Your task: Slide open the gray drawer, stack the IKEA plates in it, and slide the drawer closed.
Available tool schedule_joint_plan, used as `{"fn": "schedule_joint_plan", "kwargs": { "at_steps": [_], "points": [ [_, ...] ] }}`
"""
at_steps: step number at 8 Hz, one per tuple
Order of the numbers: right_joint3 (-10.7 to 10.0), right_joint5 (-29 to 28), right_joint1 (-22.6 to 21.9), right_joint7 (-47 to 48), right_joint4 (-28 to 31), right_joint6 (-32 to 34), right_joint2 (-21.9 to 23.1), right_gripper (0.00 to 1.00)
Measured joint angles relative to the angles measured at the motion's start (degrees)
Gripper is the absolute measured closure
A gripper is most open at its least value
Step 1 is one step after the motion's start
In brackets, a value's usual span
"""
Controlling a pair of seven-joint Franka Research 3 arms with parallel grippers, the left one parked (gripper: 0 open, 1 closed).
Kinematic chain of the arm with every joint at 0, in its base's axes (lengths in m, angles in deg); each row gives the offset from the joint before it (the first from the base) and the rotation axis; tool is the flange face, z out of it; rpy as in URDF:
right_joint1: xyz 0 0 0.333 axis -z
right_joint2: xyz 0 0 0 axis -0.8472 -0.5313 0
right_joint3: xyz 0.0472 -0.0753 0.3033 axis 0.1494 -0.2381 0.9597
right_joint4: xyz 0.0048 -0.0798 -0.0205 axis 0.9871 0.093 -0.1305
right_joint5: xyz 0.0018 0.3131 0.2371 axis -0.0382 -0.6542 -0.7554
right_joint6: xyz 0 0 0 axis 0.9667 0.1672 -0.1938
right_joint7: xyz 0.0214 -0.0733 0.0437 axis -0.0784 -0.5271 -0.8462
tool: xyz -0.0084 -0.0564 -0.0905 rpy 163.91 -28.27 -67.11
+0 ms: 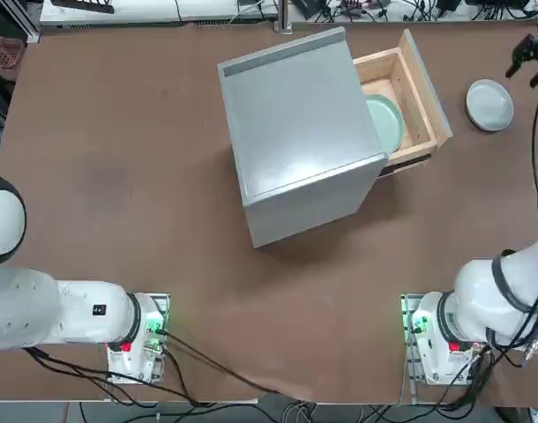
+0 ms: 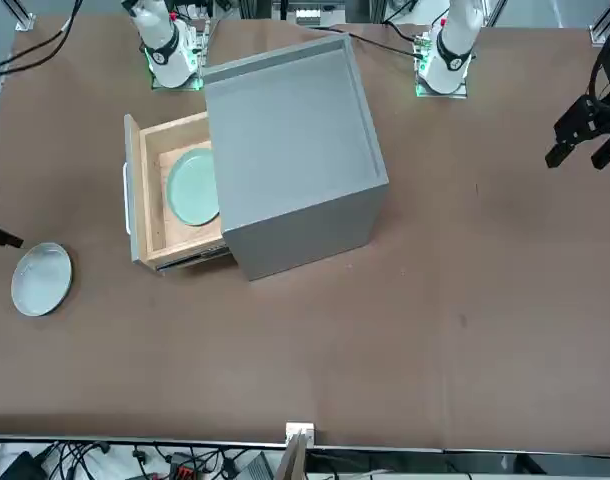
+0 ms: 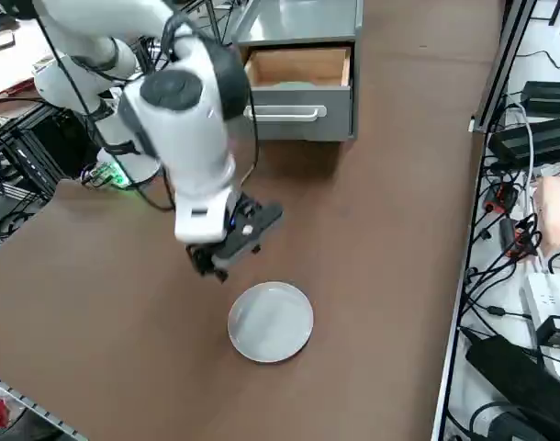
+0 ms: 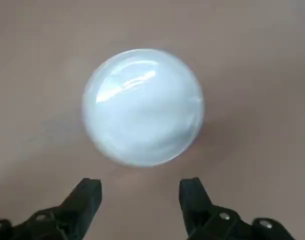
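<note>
gray-white plate (image 4: pixel 142 106), open claw (image 4: pixel 140 192) above

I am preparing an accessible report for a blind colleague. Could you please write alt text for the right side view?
The right gripper, fingers open, hangs well above the brown table, over a gray-white plate lying flat, not touching it. Behind, the gray drawer stands pulled open, its wooden tray showing.

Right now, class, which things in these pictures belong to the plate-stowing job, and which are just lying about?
Job:
gray drawer, pulled open
green plate, in its tray
white plate, on the table
right gripper, open, above the white plate

Lying about:
cables and power strips beside the table
</note>
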Motion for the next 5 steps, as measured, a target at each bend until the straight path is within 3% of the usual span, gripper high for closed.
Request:
{"fn": "schedule_joint_plan", "kwargs": {
  "at_steps": [2, 5],
  "points": [
    [0.03, -0.07, 4.01, 0.08, -0.05, -6.31, -4.51, 0.05],
    [0.16, -0.77, 5.59, 0.97, -0.07, -13.75, -10.08, 0.05]
  ]
}}
